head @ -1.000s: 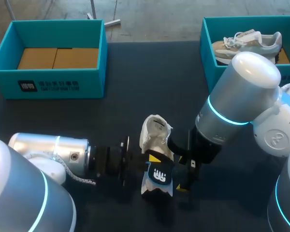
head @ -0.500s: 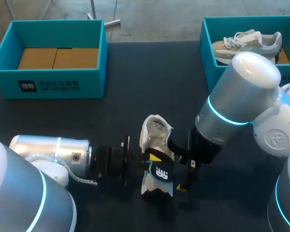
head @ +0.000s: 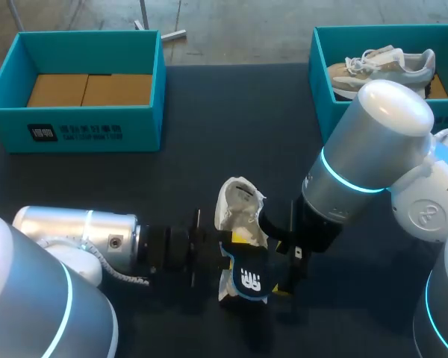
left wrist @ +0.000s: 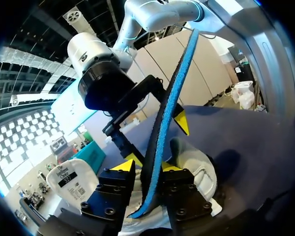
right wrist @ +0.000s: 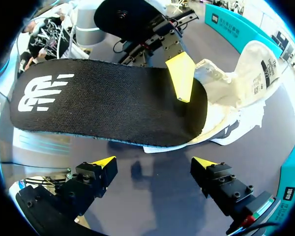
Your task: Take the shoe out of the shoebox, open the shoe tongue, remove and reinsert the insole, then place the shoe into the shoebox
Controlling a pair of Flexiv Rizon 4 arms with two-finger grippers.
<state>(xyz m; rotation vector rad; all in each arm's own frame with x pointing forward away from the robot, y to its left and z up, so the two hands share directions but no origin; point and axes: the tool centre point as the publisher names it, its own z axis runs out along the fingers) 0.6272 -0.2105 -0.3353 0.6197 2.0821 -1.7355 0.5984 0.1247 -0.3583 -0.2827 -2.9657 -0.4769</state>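
Right shoebox (head: 319,82) holds a shoe (head: 388,63); left end effector (left wrist: 147,167) partly open around insole (left wrist: 172,98), right end effector (right wrist: 154,162) spread.

Over the last second the insole (head: 248,280) has shifted in the head view: its white logo first rose a touch toward the shoe (head: 237,209), then dropped back toward the robot, and it now lies further from the shoe's opening than in either earlier picture. A blue rim now shows along the insole's near end, where before the blue showed at its side. The left gripper (head: 235,253), partly open around the insole, has pushed slightly further in toward the shoe
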